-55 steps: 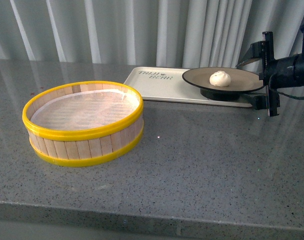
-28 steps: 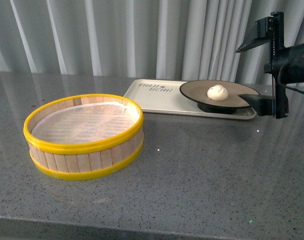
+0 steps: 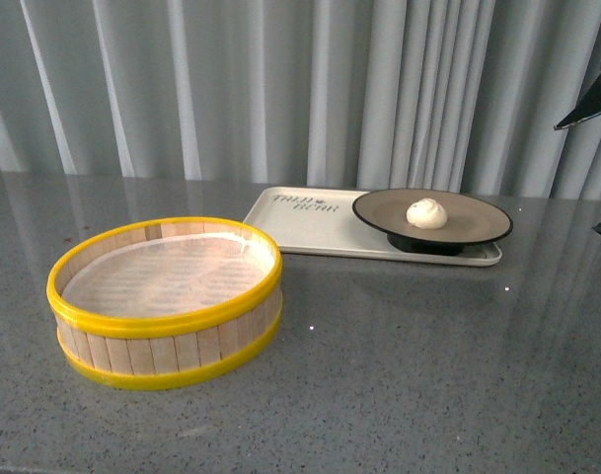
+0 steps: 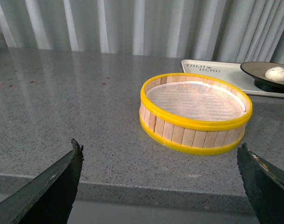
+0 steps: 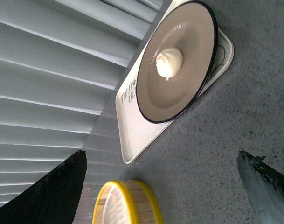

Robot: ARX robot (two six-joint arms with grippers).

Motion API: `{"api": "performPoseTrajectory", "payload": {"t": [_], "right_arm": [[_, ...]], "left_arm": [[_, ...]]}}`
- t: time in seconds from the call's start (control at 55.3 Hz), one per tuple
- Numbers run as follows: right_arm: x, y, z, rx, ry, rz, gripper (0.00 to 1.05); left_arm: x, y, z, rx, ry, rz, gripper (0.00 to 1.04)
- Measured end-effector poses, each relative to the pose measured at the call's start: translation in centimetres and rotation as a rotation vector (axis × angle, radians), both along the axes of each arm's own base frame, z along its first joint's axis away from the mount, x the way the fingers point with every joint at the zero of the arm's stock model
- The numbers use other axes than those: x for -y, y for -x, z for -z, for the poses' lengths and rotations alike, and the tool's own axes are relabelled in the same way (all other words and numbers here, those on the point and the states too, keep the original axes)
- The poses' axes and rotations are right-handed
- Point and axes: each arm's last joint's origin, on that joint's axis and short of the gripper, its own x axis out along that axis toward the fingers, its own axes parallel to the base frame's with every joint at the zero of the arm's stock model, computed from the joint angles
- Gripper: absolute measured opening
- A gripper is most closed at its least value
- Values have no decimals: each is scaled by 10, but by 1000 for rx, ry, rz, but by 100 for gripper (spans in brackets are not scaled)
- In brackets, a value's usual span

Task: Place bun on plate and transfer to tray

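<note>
**Plate and bun resting on the tray, both my grippers free**

Front view: the bun (image 3: 426, 212) sits near the middle of the plate (image 3: 478, 219), so it cannot roll off. The plate rests on the tray's (image 3: 310, 222) right end, at about 2 o'clock from the steamer basket (image 3: 164, 301), which stands apart on the grey counter (image 3: 399, 375). Only dark tips of my right gripper (image 3: 598, 163) show at the right edge.

Left wrist view: my left gripper (image 4: 162, 184) hangs spread wide and empty, near the counter's front edge.

Right wrist view: my right gripper (image 5: 162, 184) is spread wide above the counter, holding nothing, clear of the plate; the delivery looks complete.
</note>
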Motion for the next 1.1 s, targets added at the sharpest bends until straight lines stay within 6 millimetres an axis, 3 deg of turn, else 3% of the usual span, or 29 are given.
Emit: {"api": "performPoseTrajectory", "payload": {"t": [0.072,0.145,0.235,0.308,0.47,0.579,0.796,1.104], "right_arm": [[1,0,2,24,78,6,95],[4,10,15,202,375,80,81],[8,32,25,329,726,40,65],[13,49,27,372,896,24,53],[16,80,41,364,1047,6,26],[16,105,52,359,1086,-7,1],[16,143,64,362,1092,-7,2],[16,176,81,354,1092,-12,2]], "left_arm": [[0,0,0,0,0,0,98],[0,0,0,0,0,0,98],[0,0,0,0,0,0,98],[0,0,0,0,0,0,98],[0,0,0,0,0,0,98],[0,0,0,0,0,0,98],[0,0,0,0,0,0,98],[0,0,0,0,0,0,98]]}}
